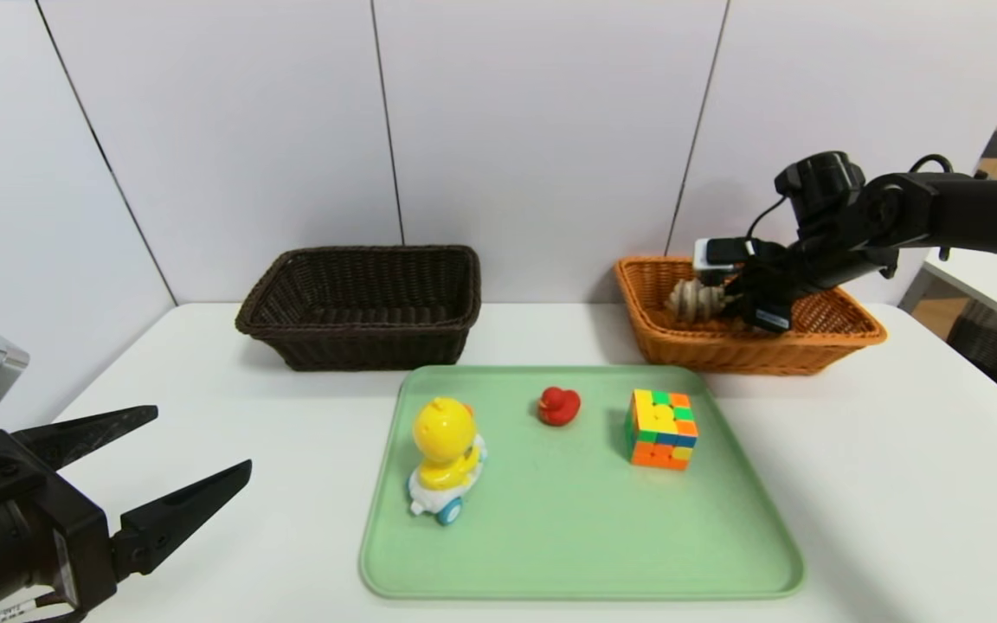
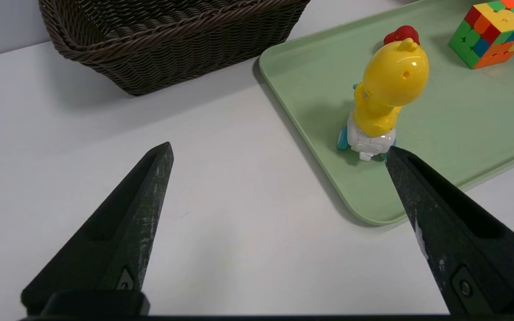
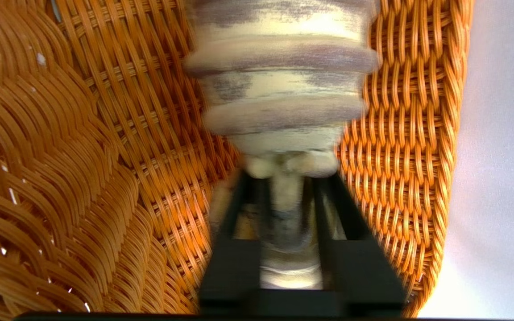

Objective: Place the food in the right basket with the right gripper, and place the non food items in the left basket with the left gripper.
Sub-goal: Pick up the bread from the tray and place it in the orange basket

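With right fingers (image 3: 290, 176) narrowly parted at one end of the ridged loaf (image 1: 691, 300), upper right of the frame.
Extending leftward from the fingertips, long axis roughly in line, inside the orange basket (image 1: 741, 356); with left fingers (image 1: 202, 439) wide, idle at lower left.

The left basket (image 1: 360, 337) is standing behind and to the left of the tray (image 1: 581, 554); the right basket (image 1: 749, 355) is standing behind it, toward the right — the loaf (image 1: 693, 300) is lying inside. On the tray, the wheeled duck (image 1: 447, 454) is sitting left, the rubber duck (image 1: 559, 407) is resting between it and the cube (image 1: 663, 430) — farther back — and the cube is sitting right.
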Robot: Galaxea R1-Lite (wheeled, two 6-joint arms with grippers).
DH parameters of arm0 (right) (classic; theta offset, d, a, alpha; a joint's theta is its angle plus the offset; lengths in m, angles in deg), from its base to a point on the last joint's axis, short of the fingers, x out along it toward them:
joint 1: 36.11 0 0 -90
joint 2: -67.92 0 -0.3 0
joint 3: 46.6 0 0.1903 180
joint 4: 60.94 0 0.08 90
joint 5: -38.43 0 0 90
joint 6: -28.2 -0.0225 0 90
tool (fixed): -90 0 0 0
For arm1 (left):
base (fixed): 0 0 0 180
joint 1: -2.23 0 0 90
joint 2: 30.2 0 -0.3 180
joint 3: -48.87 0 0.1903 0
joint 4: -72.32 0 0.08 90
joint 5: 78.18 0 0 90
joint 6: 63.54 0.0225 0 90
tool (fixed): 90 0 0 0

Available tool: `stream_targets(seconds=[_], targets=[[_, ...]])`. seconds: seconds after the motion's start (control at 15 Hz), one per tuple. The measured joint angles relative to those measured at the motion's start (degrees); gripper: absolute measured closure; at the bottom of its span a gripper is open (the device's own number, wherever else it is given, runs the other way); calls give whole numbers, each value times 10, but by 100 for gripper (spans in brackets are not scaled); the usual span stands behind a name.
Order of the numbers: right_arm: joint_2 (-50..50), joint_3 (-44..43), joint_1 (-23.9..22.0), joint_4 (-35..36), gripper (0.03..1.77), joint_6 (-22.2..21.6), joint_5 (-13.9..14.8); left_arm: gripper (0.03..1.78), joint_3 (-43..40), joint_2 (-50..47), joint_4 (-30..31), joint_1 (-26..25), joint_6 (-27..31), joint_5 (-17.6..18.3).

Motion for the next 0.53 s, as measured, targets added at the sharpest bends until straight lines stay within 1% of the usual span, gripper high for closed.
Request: stream_targets(seconds=[0.13, 0.2, 0.33, 0.53], targets=[[0, 2, 0, 0, 100, 1, 0, 12, 0, 0, 0, 0, 0, 0], [0, 2, 0, 0, 90, 1, 0, 12, -1, 0, 0, 0, 0, 0], [-1, 4, 0, -1, 71, 1, 0, 12, -2, 0, 1, 0, 0, 0], [-9, 9, 0, -4, 51, 2, 0, 12, -4, -1, 1, 0, 0, 1]])
